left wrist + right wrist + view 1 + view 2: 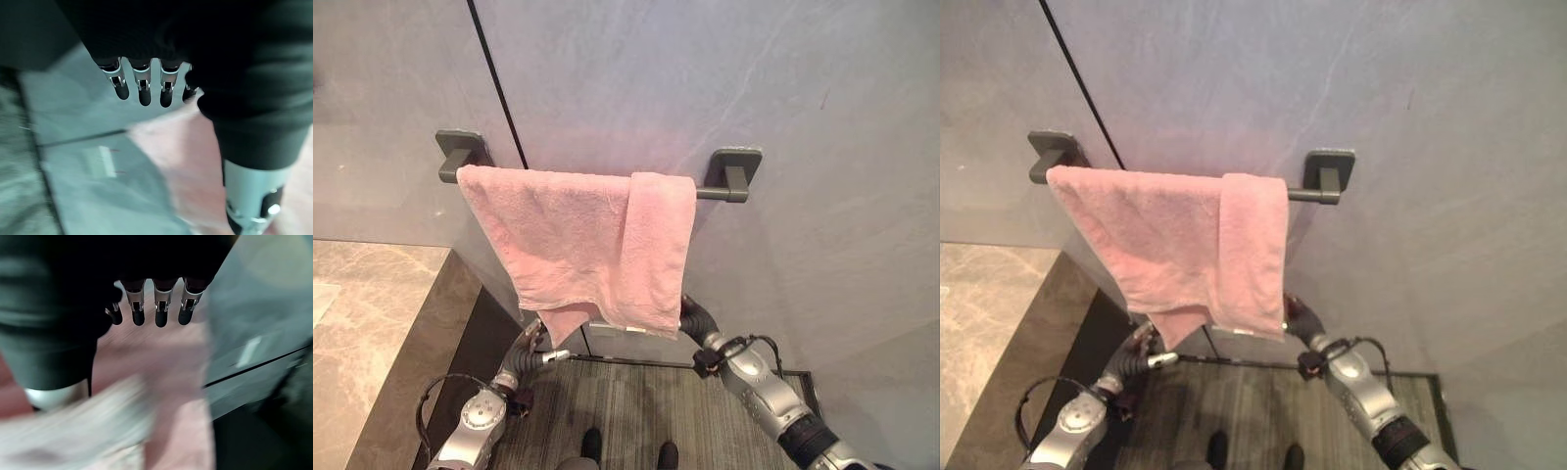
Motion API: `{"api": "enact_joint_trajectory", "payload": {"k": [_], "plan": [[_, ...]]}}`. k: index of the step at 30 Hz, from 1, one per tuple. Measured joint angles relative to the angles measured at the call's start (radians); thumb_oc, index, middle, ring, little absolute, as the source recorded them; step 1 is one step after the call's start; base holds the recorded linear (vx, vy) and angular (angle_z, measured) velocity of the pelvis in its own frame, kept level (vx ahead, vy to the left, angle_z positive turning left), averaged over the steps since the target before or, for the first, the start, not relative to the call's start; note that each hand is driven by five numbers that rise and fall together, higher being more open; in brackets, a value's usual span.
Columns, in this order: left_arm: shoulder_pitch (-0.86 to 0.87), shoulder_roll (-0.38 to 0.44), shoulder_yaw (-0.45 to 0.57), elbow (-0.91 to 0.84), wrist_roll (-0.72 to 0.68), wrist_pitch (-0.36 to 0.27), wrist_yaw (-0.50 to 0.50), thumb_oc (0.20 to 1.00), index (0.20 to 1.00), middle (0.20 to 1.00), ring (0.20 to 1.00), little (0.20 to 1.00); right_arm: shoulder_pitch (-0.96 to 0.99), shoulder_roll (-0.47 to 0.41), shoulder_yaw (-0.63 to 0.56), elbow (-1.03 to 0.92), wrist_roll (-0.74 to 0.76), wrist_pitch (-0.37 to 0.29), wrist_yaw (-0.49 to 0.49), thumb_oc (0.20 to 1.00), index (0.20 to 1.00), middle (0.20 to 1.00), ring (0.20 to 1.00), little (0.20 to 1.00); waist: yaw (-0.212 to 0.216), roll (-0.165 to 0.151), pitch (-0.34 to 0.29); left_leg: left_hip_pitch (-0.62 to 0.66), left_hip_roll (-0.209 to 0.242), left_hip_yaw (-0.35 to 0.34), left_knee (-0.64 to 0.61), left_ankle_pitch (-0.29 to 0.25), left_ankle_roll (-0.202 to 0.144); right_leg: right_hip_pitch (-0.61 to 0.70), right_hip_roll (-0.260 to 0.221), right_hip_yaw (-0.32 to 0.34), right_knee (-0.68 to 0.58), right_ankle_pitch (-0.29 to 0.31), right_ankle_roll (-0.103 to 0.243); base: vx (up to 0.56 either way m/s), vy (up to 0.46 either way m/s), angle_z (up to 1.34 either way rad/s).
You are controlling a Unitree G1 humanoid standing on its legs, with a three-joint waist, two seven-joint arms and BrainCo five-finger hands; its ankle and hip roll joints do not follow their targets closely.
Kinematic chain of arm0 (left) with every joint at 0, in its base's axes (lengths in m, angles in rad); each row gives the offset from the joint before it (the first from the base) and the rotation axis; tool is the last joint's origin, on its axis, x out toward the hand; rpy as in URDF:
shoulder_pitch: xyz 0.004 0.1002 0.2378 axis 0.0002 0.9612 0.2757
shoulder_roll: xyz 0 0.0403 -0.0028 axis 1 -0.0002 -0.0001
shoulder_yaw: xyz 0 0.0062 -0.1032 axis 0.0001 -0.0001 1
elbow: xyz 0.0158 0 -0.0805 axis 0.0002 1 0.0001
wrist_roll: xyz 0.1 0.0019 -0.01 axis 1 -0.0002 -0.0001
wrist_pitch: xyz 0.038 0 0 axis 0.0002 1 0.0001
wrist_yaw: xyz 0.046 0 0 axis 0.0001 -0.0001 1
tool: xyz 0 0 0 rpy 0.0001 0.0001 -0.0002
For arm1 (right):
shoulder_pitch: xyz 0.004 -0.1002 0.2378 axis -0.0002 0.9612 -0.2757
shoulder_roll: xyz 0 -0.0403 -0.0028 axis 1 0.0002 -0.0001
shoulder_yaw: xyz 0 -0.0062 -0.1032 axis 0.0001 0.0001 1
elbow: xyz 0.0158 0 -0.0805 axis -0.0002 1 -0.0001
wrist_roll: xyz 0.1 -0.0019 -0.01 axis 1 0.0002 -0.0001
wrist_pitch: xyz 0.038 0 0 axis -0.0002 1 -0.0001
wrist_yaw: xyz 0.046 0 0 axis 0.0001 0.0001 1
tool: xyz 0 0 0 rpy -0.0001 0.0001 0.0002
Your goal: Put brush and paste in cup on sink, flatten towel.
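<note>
The pink terry towel (578, 245) hangs bunched on the grey wall-mounted bar (720, 194), its right part folded over itself. We should draw the lower corners apart evenly to spread it. Our left hand (536, 343) and right hand (1301, 318) reach up to its bottom edge, fingers straight, clasping nothing.

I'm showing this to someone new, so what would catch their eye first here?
A pink towel hangs bunched on a grey wall rail, its right part folded over double. Just under its bottom edge, the left hand and right hand reach up from either side, fingers straight.
</note>
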Motion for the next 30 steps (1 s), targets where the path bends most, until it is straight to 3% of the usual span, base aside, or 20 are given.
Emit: {"api": "enact_joint_trajectory", "payload": {"k": [2, 8, 9, 14, 18, 20, 30], "plan": [[0.045, 0.06, -0.019, -0.039, 0.068, -0.008, -0.02, 1.0, 1.0, 1.0, 1.0, 1.0, 0.054, -0.003, -0.04, 0.033, -0.025, 0.001, 0.0, 1.0, 1.0, 1.0, 1.0, 1.0, -0.002, -0.004, -0.006, 0.001, 0.0, 0.001, 0.0, 0.0, 0.001, 0.001, -0.001, 0.0, 0.0, 0.0, 0.0, 0.0, 0.0, 0.0], [0.094, 0.09, -0.015, 0.031, 0.068, -0.009, -0.074, 1.0, 1.0, 1.0, 1.0, 1.0, 0.093, -0.009, -0.08, 0.216, -0.101, -0.001, 0.004, 1.0, 1.0, 1.0, 1.0, 1.0, -0.004, -0.001, -0.013, -0.001, -0.001, 0.001, -0.001, -0.003, -0.003, -0.001, -0.001, 0.0, 0.0, 0.002, -0.002, -0.02, 0.003, 0.0], [0.107, 0.109, -0.019, 0.005, 0.054, -0.004, -0.103, 1.0, 1.0, 1.0, 1.0, 1.0, 0.095, -0.043, -0.082, 0.21, -0.183, -0.001, 0.003, 1.0, 1.0, 1.0, 1.0, 1.0, -0.004, 0.002, -0.013, -0.015, 0.0, 0.005, -0.001, -0.002, -0.004, -0.016, -0.002, 0.003, 0.0, 0.005, -0.003, -0.05, 0.012, -0.04], [0.129, 0.128, -0.036, -0.039, -0.047, 0.003, -0.172, 1.0, 1.0, 1.0, 1.0, 1.0, 0.129, -0.085, -0.103, 0.156, -0.272, -0.006, 0.007, 1.0, 1.0, 1.0, 1.0, 1.0, -0.021, 0.007, -0.012, -0.023, 0.001, 0.015, -0.001, -0.001, -0.002, -0.029, -0.001, 0.007, 0.0, 0.008, -0.004, 0.0, 0.006, -0.06], [0.091, 0.023, -0.033, 0.063, -0.098, 0.01, -0.173, 1.0, 1.0, 1.0, 1.0, 1.0, 0.131, -0.048, -0.102, 0.251, -0.278, -0.006, 0.002, 1.0, 1.0, 1.0, 1.0, 1.0, -0.04, 0.009, -0.011, -0.026, 0.0, 0.017, 0.0, 0.0, 0.001, -0.033, -0.001, 0.009, 0.0, 0.008, -0.003, 0.0, 0.0, -0.01], [-0.001, -0.139, -0.014, 0.233, -0.133, 0.02, -0.118, 1.0, 1.0, 1.0, 1.0, 1.0, 0.133, 0.0, -0.102, 0.313, -0.288, -0.001, -0.015, 1.0, 1.0, 1.0, 1.0, 1.0, -0.049, 0.006, -0.009, -0.038, 0.002, 0.014, 0.0, 0.001, 0.0, -0.043, 0.001, 0.006, 0.0, 0.007, -0.003, -0.05, -0.013, 0.01], [-0.099, -0.225, -0.027, 0.227, -0.254, -0.008, 0.003, 1.0, 1.0, 1.0, 1.0, 1.0, 0.165, 0.05, -0.103, 0.396, -0.207, -0.007, -0.05, 1.0, 1.0, 1.0, 1.0, 1.0, -0.08, -0.02, 0.009, -0.041, 0.005, 0.026, 0.0, 0.0, 0.0, -0.054, 0.003, 0.024, 0.0, 0.008, -0.004, 0.0, -0.005, -0.04]]}}
